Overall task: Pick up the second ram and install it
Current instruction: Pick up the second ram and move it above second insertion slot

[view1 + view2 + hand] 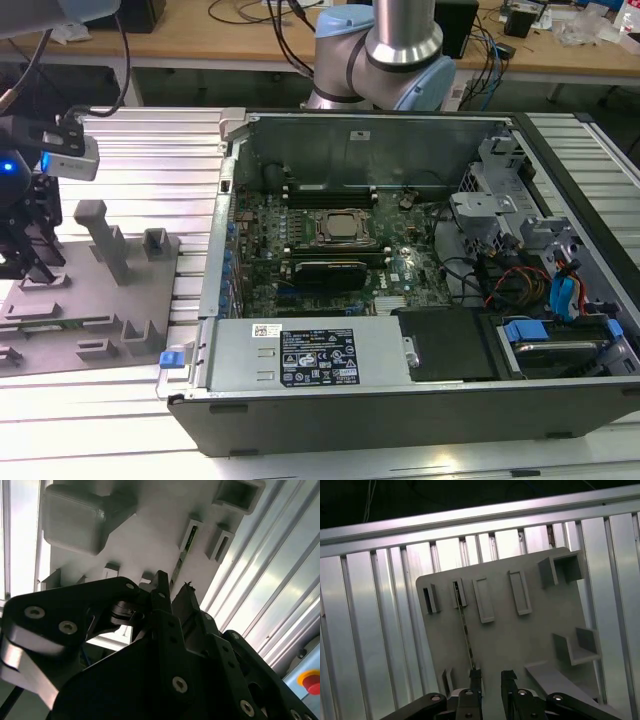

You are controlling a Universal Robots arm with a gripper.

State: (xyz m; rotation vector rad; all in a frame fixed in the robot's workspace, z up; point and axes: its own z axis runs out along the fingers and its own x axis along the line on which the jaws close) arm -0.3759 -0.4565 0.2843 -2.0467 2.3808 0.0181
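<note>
While the gripper (pixel 492 676) hangs low over the gray tray (pixel 530 645) at the exterior view's left, its jaws stand spread, and the ram (pixel 464 625) sits on edge in the tray's slots, its end by 1 fingertip (pixel 476 680).

The exterior view's left edge crops the grey plate (pixel 120 310). In the second wrist view the gripper (pixel 174 584) hides one end of the second ram (pixel 183 550).

One open computer case (pixel 400 330), one grey holder plate (pixel 70 322), one green ram stick (pixel 465 630) in it, one robot arm (pixel 400 40), one gripper (pixel 491 675) with two fingers (pixel 476 681).
</note>
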